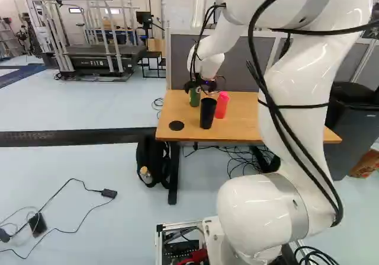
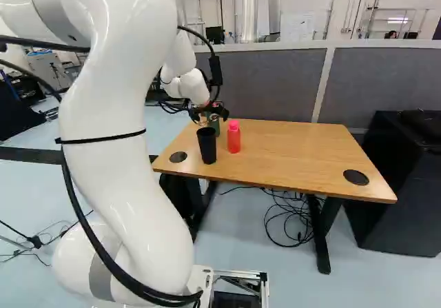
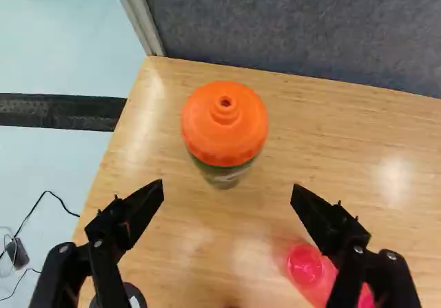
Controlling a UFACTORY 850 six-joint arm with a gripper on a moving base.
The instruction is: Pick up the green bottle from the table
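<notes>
My gripper (image 1: 199, 86) hangs low over the far left part of the wooden table (image 1: 278, 123), by the green bottle (image 1: 195, 98). In the wrist view the gripper (image 3: 228, 188) is open, with nothing between its fingers. The upright bottle's orange cap (image 3: 224, 125) lies just ahead of the fingertips, roughly midway between their two sides. Its green body is mostly hidden beneath the cap.
A black cup (image 2: 207, 145) and a pink bottle (image 2: 233, 137) stand on the table near the green one; in the wrist view the pink bottle is partly under one finger. A grey partition (image 2: 262, 80) rises behind the table.
</notes>
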